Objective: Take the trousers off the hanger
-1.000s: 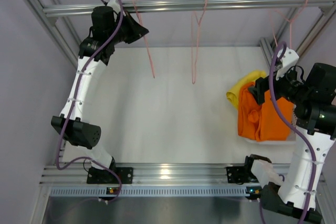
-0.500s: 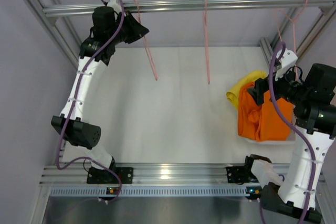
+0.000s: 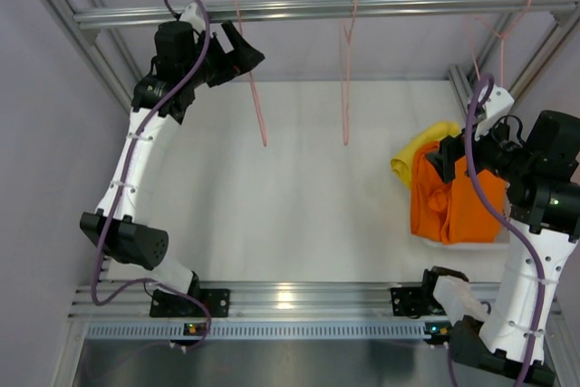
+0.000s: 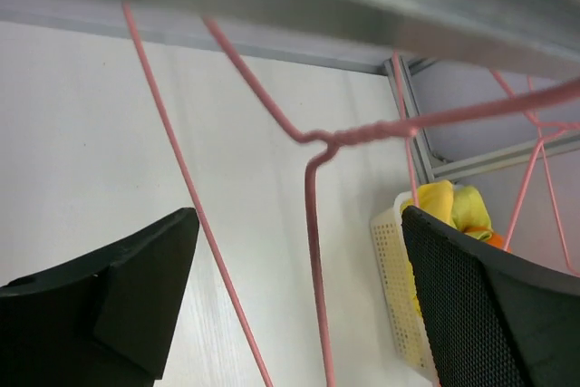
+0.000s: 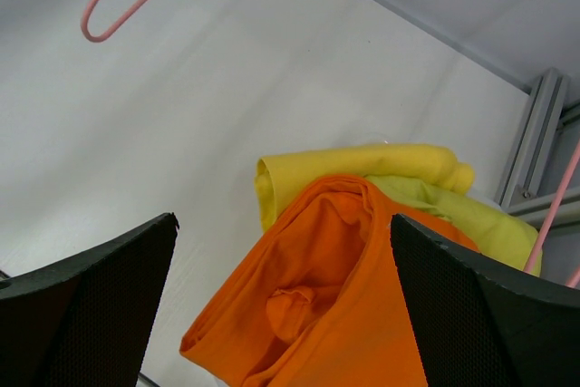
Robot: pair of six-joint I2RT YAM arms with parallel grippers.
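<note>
The trousers lie piled in a white basket (image 3: 464, 244) at the right: orange trousers (image 3: 453, 197) on top, yellow ones (image 3: 415, 153) behind, and yellow-green ones (image 5: 476, 217) showing in the right wrist view. My right gripper (image 3: 446, 159) hovers open well above the orange cloth (image 5: 317, 296), holding nothing. My left gripper (image 3: 241, 52) is up by the rail, open, beside the left pink wire hanger (image 3: 256, 101). In the left wrist view the hanger's wires (image 4: 313, 224) hang loose between the spread fingers (image 4: 118, 296). All hangers are bare.
An aluminium rail (image 3: 362, 8) crosses the back and carries three pink hangers: left, middle (image 3: 345, 88) and right (image 3: 504, 33). Frame posts stand at the back corners. A frame bar (image 3: 299, 295) runs along the near table edge by the arm bases.
My left gripper has opened and let go of the left hanger, and its arm has shifted a little left. The middle hanger swings. The right arm has not moved.
</note>
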